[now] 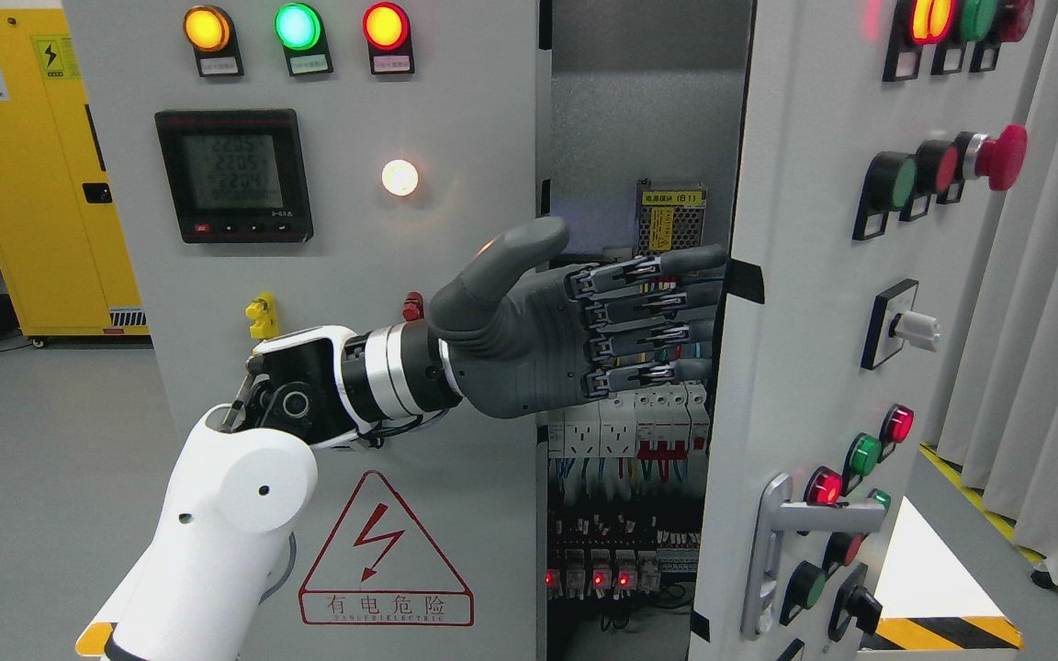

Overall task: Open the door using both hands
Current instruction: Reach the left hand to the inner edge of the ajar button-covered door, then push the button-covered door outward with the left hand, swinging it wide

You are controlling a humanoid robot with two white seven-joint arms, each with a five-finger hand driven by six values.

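The grey cabinet's right door (795, 386) stands swung partly open, edge toward me, showing wiring and breakers (625, 431) inside. My left hand (584, 321) reaches across from the lower left into the gap. Its four fingers (667, 317) are stretched out flat, their tips at the door's inner edge; the thumb points up. It holds nothing. The door's silver lever handle (800, 523) sits low on its front, untouched. The left door (327, 321) stays closed, with a meter and four lamps. My right arm is out of sight.
A yellow cabinet (42, 165) stands at the far left on the grey floor. Grey curtains (1034, 303) hang at the right, close behind the open door. Buttons and a red mushroom stop (997, 156) stick out from the door's face.
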